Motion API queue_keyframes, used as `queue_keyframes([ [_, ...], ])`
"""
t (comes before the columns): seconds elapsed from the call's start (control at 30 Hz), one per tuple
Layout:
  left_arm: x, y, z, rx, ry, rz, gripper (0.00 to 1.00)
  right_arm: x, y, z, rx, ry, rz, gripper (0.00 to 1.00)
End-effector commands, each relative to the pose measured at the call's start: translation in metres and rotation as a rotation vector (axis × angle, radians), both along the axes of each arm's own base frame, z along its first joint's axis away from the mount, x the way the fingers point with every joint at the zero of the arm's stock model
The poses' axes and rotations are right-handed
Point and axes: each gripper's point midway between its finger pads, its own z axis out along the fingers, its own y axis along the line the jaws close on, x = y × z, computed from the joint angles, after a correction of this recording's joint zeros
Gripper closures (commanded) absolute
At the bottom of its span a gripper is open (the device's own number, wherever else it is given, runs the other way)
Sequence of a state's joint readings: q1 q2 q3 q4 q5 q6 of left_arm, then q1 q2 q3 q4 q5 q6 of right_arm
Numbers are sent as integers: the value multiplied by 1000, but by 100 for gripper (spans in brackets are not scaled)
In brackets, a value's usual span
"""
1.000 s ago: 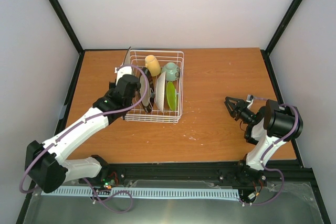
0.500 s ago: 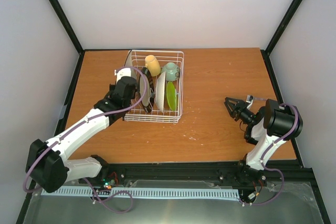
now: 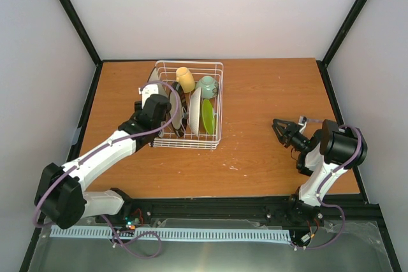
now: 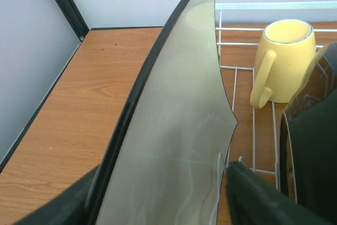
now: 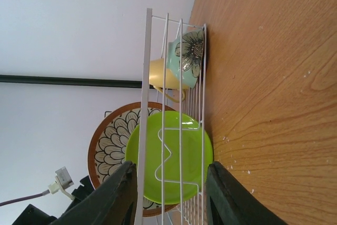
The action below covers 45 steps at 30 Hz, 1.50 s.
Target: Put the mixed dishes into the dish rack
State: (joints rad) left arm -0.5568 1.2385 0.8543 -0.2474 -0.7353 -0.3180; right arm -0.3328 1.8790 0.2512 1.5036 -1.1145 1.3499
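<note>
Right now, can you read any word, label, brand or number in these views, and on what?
No readable text anywhere.
The pale green cup and the patterned plate carry only flower designs, no lettering.
The yellow mug, lime-green plate and dish rack show no markings.

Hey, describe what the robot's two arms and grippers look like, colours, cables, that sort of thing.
The left arm and right arm have white links joined by rounded black housings. A purplish-grey cable loops loosely along each. The right gripper is black with two tapered fingers; the left gripper also shows dark fingers. No markings are legible.
</note>
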Motion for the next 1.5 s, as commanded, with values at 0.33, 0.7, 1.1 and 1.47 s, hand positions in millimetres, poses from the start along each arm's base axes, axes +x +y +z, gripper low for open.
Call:
queue_keyframes([
  [0.33, 5, 12, 136, -48, -282, 53, 0, -1, 3, 19, -64, -157, 12, 58],
  [0.7, -61, 28, 360, -13, -785, -112, 0, 5, 0, 27, -57, -170, 6, 50],
  [1.1, -110, 32, 269, -232, -744, -262, 0, 23, -6, 69, -65, -284, 10, 50],
  [1.47, -125, 52, 225, -246, -698, -198, 0, 13, -5, 87, -99, -352, -12, 51],
])
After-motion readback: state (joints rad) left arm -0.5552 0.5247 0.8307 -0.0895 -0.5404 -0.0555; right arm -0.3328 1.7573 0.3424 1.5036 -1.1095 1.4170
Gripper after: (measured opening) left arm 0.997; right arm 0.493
